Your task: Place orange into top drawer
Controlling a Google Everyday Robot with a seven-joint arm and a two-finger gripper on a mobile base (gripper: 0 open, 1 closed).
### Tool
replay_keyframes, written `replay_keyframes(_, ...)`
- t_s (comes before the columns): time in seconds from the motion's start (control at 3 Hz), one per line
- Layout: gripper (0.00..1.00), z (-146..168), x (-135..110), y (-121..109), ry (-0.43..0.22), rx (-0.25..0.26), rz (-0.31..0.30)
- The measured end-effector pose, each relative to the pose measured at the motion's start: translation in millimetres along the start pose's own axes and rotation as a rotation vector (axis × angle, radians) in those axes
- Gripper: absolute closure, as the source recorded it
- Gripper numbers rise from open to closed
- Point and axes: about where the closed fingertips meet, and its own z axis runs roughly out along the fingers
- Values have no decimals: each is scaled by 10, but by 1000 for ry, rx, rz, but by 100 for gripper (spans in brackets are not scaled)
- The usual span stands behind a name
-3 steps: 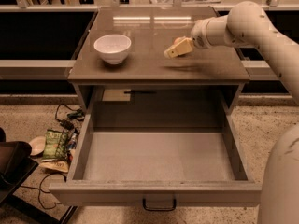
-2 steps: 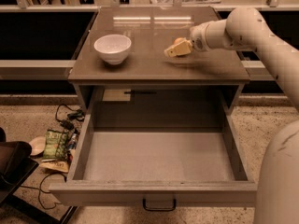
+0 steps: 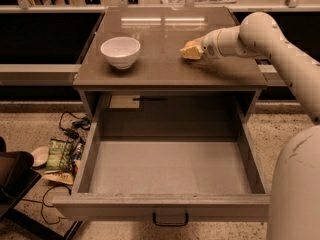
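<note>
Camera view: the cream two-finger gripper (image 3: pixel 189 50) is now low over the grey tabletop (image 3: pixel 165 69), having moved down; its grip state cannot be told. The small round orange is indistinguishable there; the wide grey-brown top drawer (image 3: pixel 160 206) stays open.

Access: the drawer (image 3: pixel 170 166) stands pulled out and open from above, bounded by its tall sides and front wall. Obstacles: bowl (image 3: pixel 120 51) on the top (image 3: pixel 165 71), left. The gripper (image 3: pixel 189 50) is low over the right part, well apart from the bowl; the arm (image 3: pixel 280 49) crosses the right edge.
</note>
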Motion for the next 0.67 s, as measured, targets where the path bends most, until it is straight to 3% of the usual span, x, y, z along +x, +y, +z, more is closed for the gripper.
replay_keyframes(0.33, 89, 43, 28, 35, 0, -16, 17)
replay_keyframes(0.67, 100, -23, -274, 152, -40, -38, -23)
